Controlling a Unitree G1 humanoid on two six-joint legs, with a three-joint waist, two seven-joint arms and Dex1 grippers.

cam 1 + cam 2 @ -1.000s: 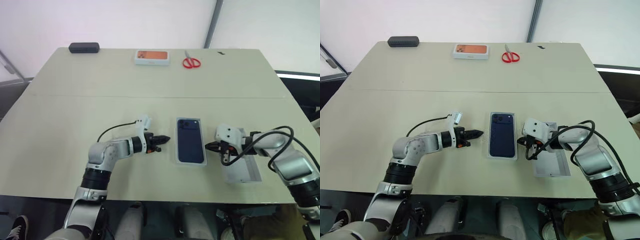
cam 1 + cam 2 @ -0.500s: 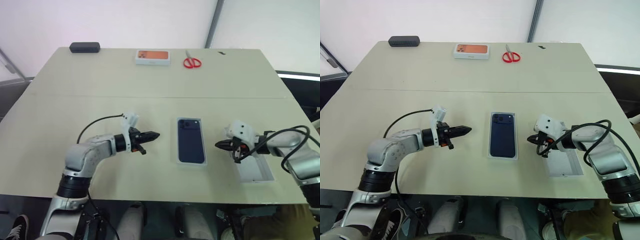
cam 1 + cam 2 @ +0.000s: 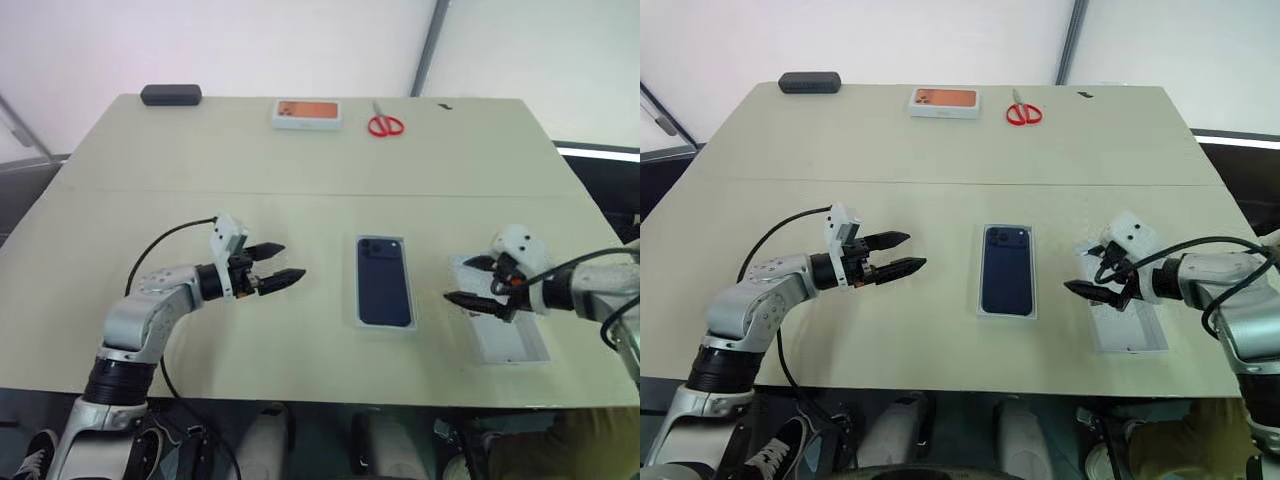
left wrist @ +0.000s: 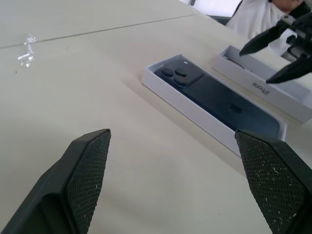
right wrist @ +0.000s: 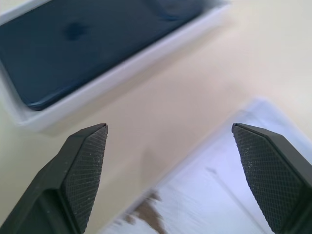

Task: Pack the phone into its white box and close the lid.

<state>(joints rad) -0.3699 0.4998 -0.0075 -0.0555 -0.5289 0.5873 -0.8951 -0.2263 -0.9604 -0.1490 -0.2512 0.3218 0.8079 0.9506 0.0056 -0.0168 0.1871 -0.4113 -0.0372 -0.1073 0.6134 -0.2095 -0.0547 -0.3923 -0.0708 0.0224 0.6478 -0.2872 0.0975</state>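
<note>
Fingers on both grippers have sprung wide apart in the last second, where a moment ago each pair was pinched shut. Your left gripper point(image 3: 278, 263) has also drawn back to the left, away from the phone point(image 3: 384, 280), and now hangs above bare table point(image 3: 300, 160) holding nothing. Your right gripper point(image 3: 476, 283) has pulled off to the right and hovers over the far-left part of the lid point(image 3: 500, 322), also empty-handed.

You can see the phone lying camera side up inside its white box point(image 3: 356, 285), which sits on the table between the two arms, with the thin rim showing all round it. So the packing half looks done.

What remains, by my reading, is the closing: the lid lies open side up, well to the right of the box, so you will need to grasp it, turn it over and bring it across. The orange-pictured box point(image 3: 307, 113), scissors point(image 3: 383, 124) and black case point(image 3: 170, 95) at the far edge play no part.
</note>
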